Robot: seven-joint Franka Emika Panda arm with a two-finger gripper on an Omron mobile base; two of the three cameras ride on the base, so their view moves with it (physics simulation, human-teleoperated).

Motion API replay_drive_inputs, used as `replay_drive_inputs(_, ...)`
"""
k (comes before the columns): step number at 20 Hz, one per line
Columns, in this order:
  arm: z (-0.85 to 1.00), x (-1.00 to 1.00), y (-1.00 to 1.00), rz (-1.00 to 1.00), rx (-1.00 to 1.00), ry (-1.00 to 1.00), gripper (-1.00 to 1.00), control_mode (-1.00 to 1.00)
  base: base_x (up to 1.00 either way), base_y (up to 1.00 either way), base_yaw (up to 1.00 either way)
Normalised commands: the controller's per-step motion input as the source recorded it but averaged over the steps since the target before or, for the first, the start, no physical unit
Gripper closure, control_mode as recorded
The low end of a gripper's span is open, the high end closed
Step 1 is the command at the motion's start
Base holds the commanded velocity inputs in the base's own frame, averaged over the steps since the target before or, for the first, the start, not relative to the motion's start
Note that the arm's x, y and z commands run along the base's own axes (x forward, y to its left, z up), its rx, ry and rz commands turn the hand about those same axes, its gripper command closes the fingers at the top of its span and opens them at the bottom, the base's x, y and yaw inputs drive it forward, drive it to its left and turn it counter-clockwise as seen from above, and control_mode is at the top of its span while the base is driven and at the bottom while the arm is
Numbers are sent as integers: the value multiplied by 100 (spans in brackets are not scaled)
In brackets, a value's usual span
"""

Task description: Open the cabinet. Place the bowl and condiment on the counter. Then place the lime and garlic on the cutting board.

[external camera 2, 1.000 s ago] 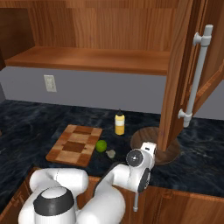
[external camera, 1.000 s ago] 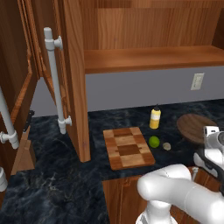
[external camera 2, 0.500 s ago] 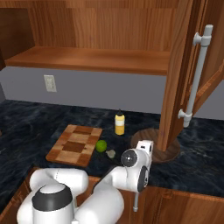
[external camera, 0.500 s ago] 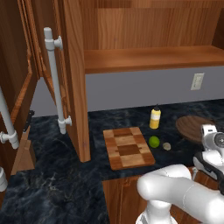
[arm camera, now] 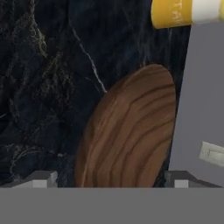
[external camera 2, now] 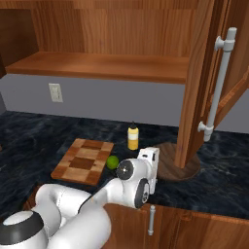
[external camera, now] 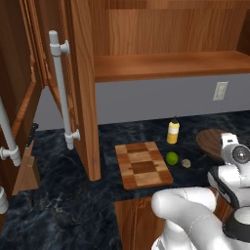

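The cabinet (external camera: 80,93) stands open, and its right door (external camera 2: 197,87) hangs over the counter (external camera: 58,195). The dark brown bowl (arm camera: 127,131) lies on the counter, right under my gripper (arm camera: 111,180), which is open with its tips (arm camera: 41,179) wide apart on either side. My hand partly hides the bowl (external camera: 210,140) (external camera 2: 177,163) in both base views. The yellow condiment (external camera: 173,132) (external camera 2: 133,137) (arm camera: 183,12) stands left of the bowl. The lime (external camera: 171,157) (external camera 2: 113,162) and the garlic (external camera: 186,163) lie on the counter beside the checkered cutting board (external camera: 143,165) (external camera 2: 83,160).
The left cabinet door (external camera: 80,122) with its long grey handle (external camera: 62,93) juts out over the counter left of the board. The right door's handle (external camera 2: 219,87) hangs above the bowl. A wall socket (external camera: 220,91) sits on the grey back wall.
My hand has shifted slightly over the bowl and its jaws have gone from shut to open. Bowl, condiment, lime and garlic lie where they were.
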Motion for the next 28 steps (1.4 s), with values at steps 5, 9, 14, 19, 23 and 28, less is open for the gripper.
replay_drive_inputs(5, 92, -43, 63, 8, 13, 16, -100, -100, 0, 0, 0)
replay_drive_inputs(9, 100, -24, 44, 7, 12, 13, -100, -100, 0, 0, 0)
replay_drive_inputs(14, 100, -25, 51, 3, 5, 13, -100, -100, 0, 0, 0)
replay_drive_inputs(19, 70, -24, 55, 11, 8, 14, -100, -100, 0, 0, 0)
replay_drive_inputs(23, 0, -6, 56, 33, 15, 15, -100, -100, 0, 0, 0)
replay_drive_inputs(28, -19, 13, 48, 45, 5, 14, -100, -100, 0, 0, 0)
